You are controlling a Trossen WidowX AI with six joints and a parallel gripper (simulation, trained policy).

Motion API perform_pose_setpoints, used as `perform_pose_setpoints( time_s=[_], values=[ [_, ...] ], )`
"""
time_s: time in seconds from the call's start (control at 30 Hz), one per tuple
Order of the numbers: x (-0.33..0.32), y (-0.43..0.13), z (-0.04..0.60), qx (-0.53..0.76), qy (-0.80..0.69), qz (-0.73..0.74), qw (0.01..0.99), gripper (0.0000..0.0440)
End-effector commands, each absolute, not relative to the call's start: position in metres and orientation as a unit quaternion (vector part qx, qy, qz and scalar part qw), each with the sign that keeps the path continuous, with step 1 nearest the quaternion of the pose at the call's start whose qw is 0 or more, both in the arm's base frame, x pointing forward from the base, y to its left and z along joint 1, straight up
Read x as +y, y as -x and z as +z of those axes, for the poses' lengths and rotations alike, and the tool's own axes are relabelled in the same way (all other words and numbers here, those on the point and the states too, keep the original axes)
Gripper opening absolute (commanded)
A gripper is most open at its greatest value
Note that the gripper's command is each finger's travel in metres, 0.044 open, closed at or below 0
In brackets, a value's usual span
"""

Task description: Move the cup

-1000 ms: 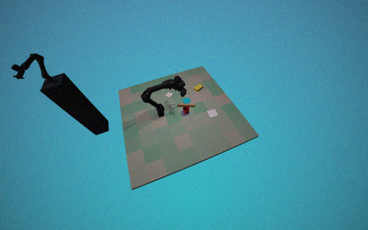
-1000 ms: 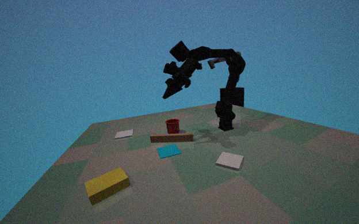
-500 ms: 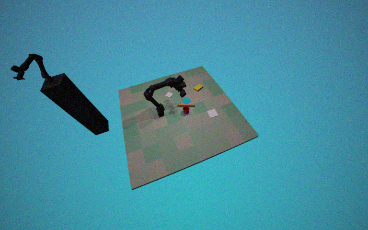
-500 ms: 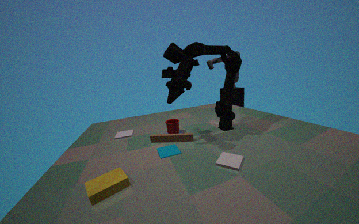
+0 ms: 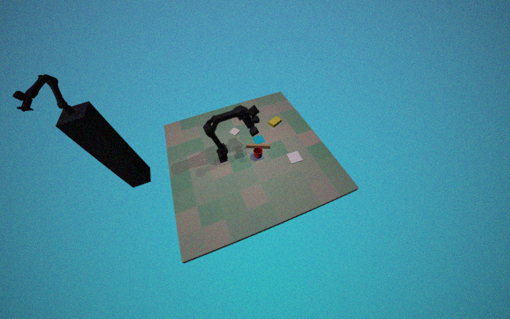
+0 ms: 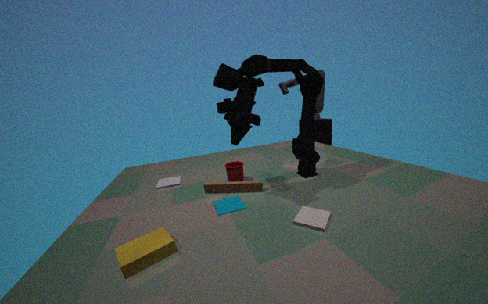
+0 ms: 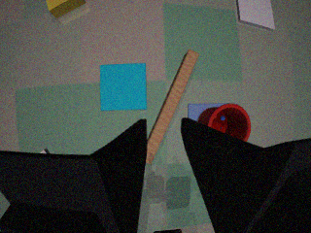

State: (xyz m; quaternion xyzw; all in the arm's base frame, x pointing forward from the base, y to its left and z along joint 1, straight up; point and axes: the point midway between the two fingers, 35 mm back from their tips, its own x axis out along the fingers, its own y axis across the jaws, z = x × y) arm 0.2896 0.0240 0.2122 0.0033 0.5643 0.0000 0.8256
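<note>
A red cup [image 5: 257, 152] [image 6: 235, 171] [image 7: 246, 125] stands upright on the blue pad [image 5: 261, 158] [image 7: 195, 111]. A small blue marble [image 7: 223, 117] shows inside it in the wrist view; other contents are too dark to tell. The cyan pad [image 5: 258, 139] [image 6: 229, 205] [image 7: 122, 86] has nothing on it. My gripper [image 7: 163, 124] [image 6: 235, 144] is partly open with nothing between its fingers. It hangs well above the table; in the wrist view the right finger covers the cup's lower edge.
A wooden bar [image 5: 258, 146] [image 6: 233, 187] [image 7: 172, 104] lies between the two pads. A yellow block [image 5: 275, 121] [image 6: 146, 252] [image 7: 66, 7] and two pale square tiles [image 5: 295, 157] [image 5: 234, 131] [image 6: 312, 218] [image 6: 168, 181] lie farther out. Another arm stands on a dark pillar [image 5: 105, 144] off the table.
</note>
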Motion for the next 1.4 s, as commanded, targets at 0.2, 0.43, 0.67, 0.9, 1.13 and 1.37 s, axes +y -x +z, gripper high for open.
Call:
perform_pose_setpoints(
  time_s=[0.2,0.43,0.67,0.9,1.13,1.37],
  values=[
    [0.010,-0.287,0.202,0.614,0.028,0.002,0.789,0.0107],
    [-0.001,-0.285,0.189,0.648,0.047,0.005,0.760,0.0111],
    [-0.014,-0.282,0.174,0.675,0.062,0.009,0.736,0.0121],
    [-0.025,-0.279,0.159,0.692,0.073,0.014,0.718,0.0138],
    [-0.036,-0.276,0.141,0.706,0.084,0.022,0.703,0.0156],
    [-0.045,-0.273,0.122,0.716,0.094,0.034,0.691,0.0168]
  ],
)
